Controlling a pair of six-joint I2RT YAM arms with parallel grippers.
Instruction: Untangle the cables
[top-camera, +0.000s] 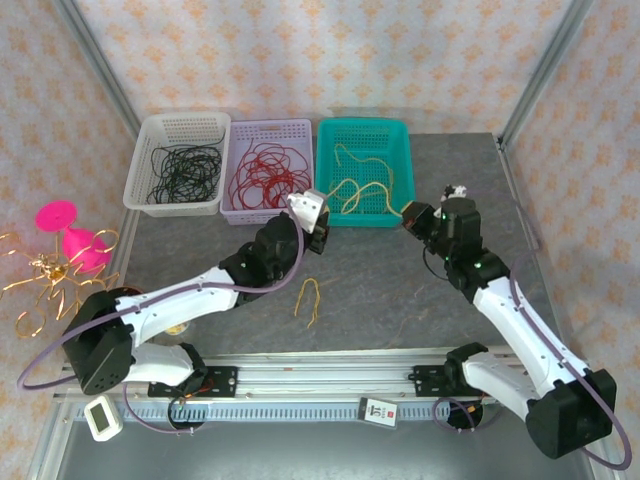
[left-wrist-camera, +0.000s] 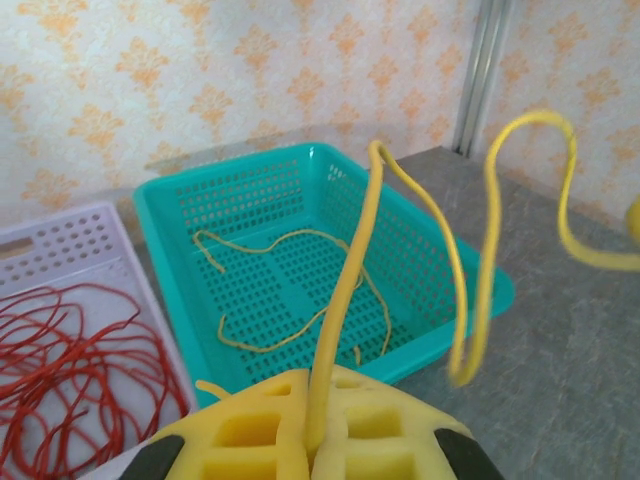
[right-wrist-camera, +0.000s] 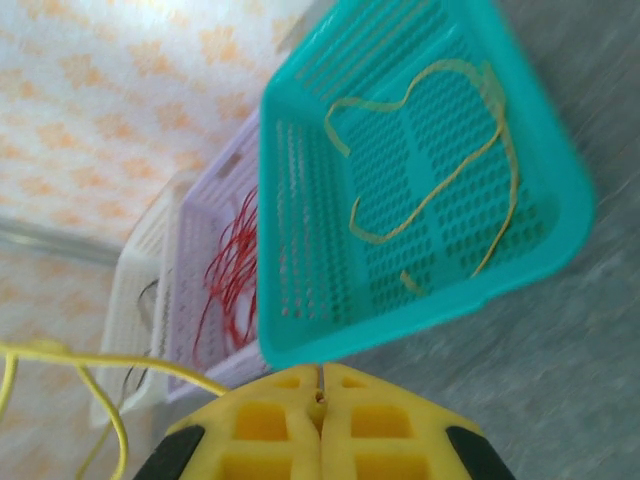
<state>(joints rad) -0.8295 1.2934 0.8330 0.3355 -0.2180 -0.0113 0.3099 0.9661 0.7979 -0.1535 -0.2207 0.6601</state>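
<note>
Your left gripper (left-wrist-camera: 312, 420) pinches one yellow cable (left-wrist-camera: 345, 290); right gripper (right-wrist-camera: 322, 400) clamps its other end, cable strung before the teal basket (top-camera: 362, 123); red cables (top-camera: 268, 172) lie in the lavender basket (top-camera: 268, 125).

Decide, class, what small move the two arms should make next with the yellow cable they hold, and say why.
Probably carry the yellow cable forward over the teal basket and release it. The left gripper and right gripper each look shut on it, it loops between them at that basket's near edge, and other yellow wires lie inside.
</note>
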